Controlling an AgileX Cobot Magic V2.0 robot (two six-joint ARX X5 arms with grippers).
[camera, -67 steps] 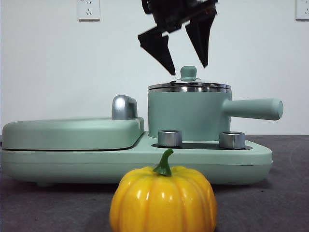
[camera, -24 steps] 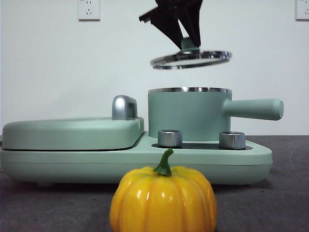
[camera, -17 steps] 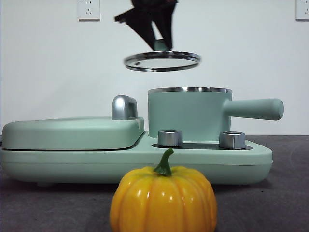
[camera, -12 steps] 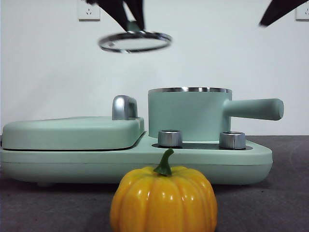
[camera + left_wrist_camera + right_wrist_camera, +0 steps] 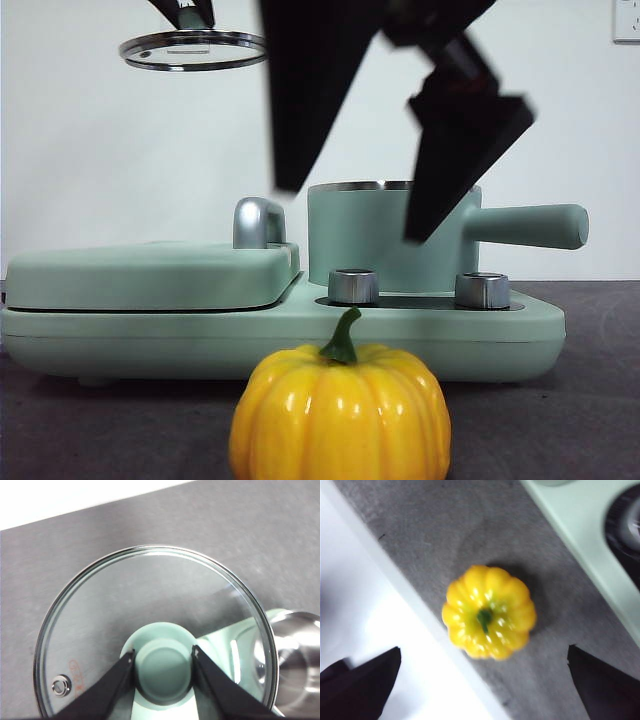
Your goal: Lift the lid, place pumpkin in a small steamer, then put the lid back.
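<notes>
My left gripper (image 5: 190,10) is shut on the mint-green knob (image 5: 163,662) of the lid (image 5: 193,50). It holds the lid level, high at the top left, above the griddle cover. The glass of the lid (image 5: 150,595) fills the left wrist view. The small steamer (image 5: 372,240) stands open on the base, with its handle (image 5: 530,225) pointing right. The pumpkin (image 5: 340,410) sits upright on the grey table in front of the base. My right gripper (image 5: 352,212) hangs big and dark, open wide, above the pumpkin (image 5: 489,612); its jaws stand apart on either side.
The flat mint-green griddle cover (image 5: 150,275) with a steel handle (image 5: 258,222) fills the left of the base. Two steel dials (image 5: 352,285) stand in front of the pot. The table's front edge (image 5: 415,610) runs close beside the pumpkin.
My left gripper has carried the lid up off the steamer and away to the left. My right gripper has come down into view, open, over the pumpkin.
</notes>
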